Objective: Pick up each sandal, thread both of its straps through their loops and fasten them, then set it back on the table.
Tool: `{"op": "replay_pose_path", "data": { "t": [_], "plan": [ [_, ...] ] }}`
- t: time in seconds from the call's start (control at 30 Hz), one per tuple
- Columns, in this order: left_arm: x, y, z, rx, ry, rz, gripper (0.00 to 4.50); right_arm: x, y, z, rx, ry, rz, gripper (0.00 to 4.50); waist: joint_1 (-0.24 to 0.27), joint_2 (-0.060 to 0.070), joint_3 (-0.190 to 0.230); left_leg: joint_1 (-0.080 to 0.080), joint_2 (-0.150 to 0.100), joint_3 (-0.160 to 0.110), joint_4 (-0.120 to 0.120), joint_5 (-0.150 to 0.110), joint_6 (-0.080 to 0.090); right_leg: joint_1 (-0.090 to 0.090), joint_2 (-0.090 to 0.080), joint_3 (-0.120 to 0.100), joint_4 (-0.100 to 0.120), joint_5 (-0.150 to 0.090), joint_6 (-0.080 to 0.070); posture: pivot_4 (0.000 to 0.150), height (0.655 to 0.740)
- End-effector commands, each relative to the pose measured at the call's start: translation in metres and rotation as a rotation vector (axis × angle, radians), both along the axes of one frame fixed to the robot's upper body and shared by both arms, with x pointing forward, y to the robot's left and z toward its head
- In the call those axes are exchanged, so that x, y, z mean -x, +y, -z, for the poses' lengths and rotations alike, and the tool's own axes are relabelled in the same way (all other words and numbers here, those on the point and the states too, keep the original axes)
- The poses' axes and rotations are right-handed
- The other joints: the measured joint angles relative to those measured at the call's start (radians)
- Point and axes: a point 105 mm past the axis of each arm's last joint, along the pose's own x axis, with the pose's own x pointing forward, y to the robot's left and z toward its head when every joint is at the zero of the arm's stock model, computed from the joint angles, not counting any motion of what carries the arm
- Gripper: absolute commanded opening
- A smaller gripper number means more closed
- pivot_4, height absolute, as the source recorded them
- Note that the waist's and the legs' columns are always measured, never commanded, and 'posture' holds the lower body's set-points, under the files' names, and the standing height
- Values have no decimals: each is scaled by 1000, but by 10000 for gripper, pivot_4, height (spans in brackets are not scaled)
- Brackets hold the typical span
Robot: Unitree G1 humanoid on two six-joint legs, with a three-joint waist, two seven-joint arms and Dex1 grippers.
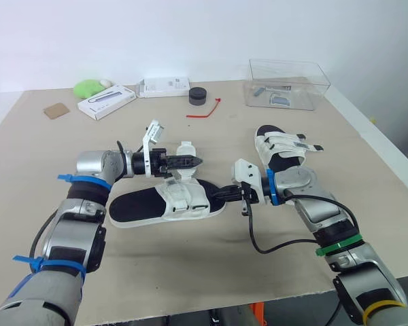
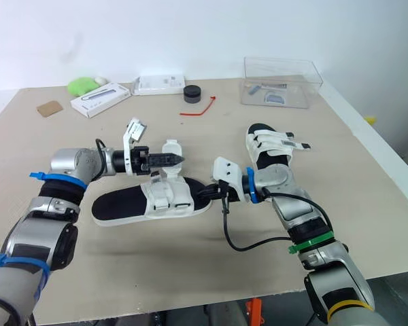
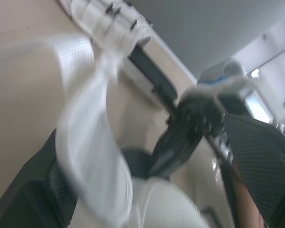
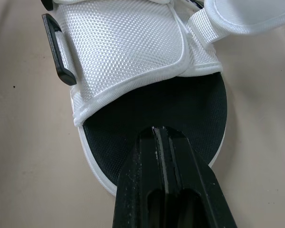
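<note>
Item: white mesh sandal (image 1: 139, 205), black footbed, lying flat on the table (image 1: 190, 272) between the two arms. The second sandal (image 1: 280, 146) sits apart toward the right rear. Probably light, with a semi-stiff sole, soft floppy straps and a woven surface that should give fair grip. Its open strap (image 1: 185, 148) passes between the parted jaws of the left gripper (image 1: 197, 161). The right gripper (image 4: 167, 137), jaws pressed together, sits over the toe of the footbed. Suggested holds: strap tip for threading into the black loop (image 4: 57, 52); sole edge for lifting.
</note>
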Motion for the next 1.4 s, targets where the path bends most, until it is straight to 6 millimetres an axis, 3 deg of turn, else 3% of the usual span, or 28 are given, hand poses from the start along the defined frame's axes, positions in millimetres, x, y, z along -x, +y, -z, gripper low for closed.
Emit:
{"op": "replay_pose_path", "data": {
  "t": [0.03,0.47,0.57,0.8,0.87,1.0,1.2,1.4],
  "plan": [
    [-19,4,-23,82,-20,-102,44643,-2,-5,-4,15,-24,14,0,0,0,0,0,0,0,0,0,0,0,0,0,0,0,0,1500,7400],
    [-41,-5,-27,81,-101,-222,44643,-3,-9,-5,30,-36,19,0,0,0,0,-1,-1,0,0,0,0,0,-1,0,0,1,1,1500,7400],
    [-44,-7,-27,63,-141,-233,36133,-2,-9,-5,33,-37,17,0,0,0,0,-1,-1,0,1,0,0,0,-1,0,0,1,1,1500,7400],
    [-44,-8,-29,52,-213,-232,1809,-1,-9,-5,37,-34,11,0,0,0,0,-1,-2,0,1,0,0,0,-2,1,0,1,2,1500,7400],
    [-44,-7,-34,40,-284,-225,294,0,-9,-4,40,-31,8,0,0,0,0,-1,-2,0,1,0,0,0,-2,1,0,1,1,1500,7400],
    [-28,-15,-48,-60,-564,-97,294,0,-10,-3,46,-26,5,0,0,0,0,-2,-2,0,1,0,0,0,-2,0,0,2,0,1500,7400],
    [25,-19,-31,-394,-1328,191,294,0,-11,-3,47,-22,6,0,0,0,0,-1,-1,1,0,-1,-2,-1,-2,3,-1,3,-3,1500,7400],
    [62,-6,-30,-440,-1921,316,294,2,-10,-1,51,-12,-4,0,3,0,0,-1,-2,2,1,-1,-2,-1,-5,3,0,4,-2,1500,7400]
  ]
}}
